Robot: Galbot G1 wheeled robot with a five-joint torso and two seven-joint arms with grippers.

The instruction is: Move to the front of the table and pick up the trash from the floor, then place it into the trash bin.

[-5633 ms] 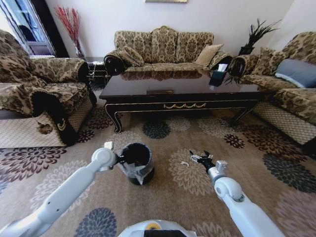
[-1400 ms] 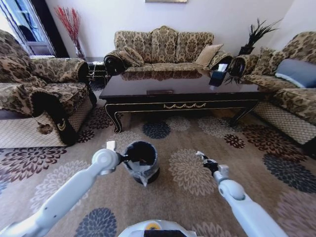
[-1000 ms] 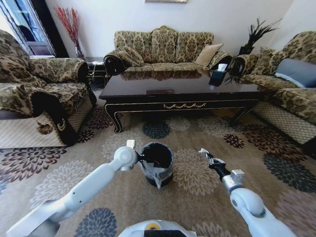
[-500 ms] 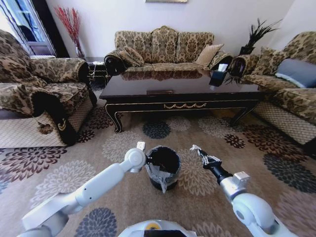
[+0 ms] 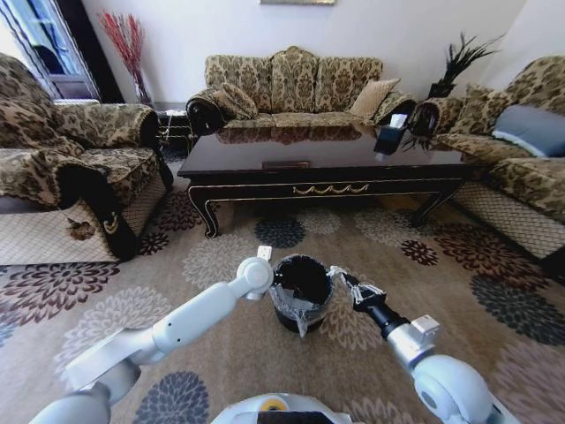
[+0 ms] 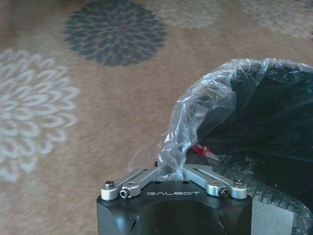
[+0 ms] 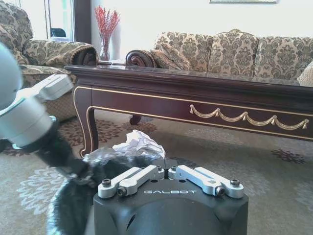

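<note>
One red-tipped wrapper (image 6: 203,151) inside trash bin (image 5: 302,305)

At the bottom centre of the frame, the left gripper (image 6: 171,172) is closed on a bunched fold of the clear plastic bag (image 6: 195,122). The bag lines the trash bin (image 6: 264,127), which fills the right side. A red scrap (image 6: 203,150) shows just beside the fingers, and patterned carpet (image 6: 73,98) covers the left.
</note>
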